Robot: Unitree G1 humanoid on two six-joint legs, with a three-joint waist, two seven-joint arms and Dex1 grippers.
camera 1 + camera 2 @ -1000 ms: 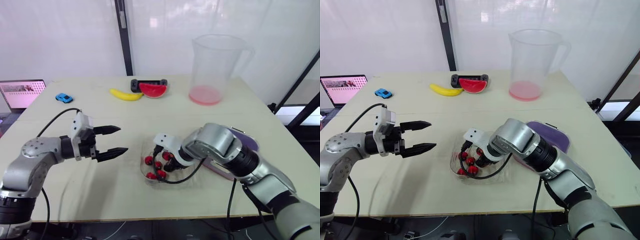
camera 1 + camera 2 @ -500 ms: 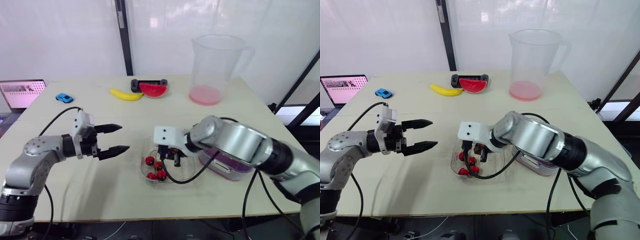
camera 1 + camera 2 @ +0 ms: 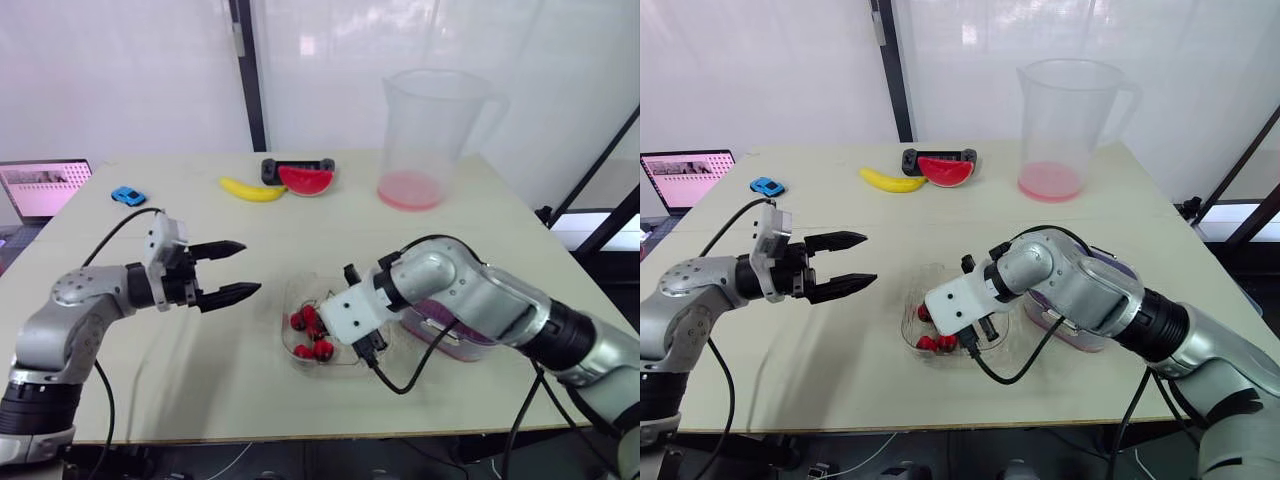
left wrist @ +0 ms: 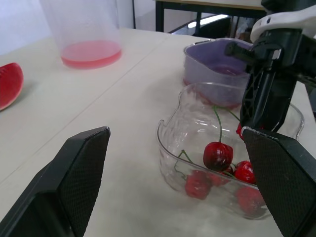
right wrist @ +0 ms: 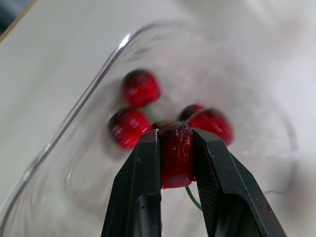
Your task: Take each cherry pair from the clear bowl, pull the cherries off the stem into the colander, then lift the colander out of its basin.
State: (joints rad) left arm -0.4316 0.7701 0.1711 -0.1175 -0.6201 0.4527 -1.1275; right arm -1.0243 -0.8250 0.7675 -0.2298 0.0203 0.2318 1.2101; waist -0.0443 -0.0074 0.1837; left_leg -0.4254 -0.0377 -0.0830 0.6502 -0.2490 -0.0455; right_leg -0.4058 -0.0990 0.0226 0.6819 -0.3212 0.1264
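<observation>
A: What is the right tool point(image 5: 176, 134) doing?

B: Its two fingers are clamped on one cherry point(image 5: 175, 158) just above the bowl point(image 4: 173, 133), a green stem point(image 5: 189, 191) trailing under it. The other cherries point(image 4: 217, 155) lie in the bowl at mid-bench.

A: And the left tool point(image 3: 868, 258)?

B: Fingers apart and empty, at nine o'clock from the bowl and clear of it. The purple colander point(image 4: 197, 61) is at three o'clock, just beside the bowl.

A: How will the fruit handle?

B: I judge it light, smooth and soft, so a hard squeeze could bruise it or shoot it out. The stem looks thin and springy. The left tool should pinch the stem, or the twin cherry, close to the fruit.
</observation>
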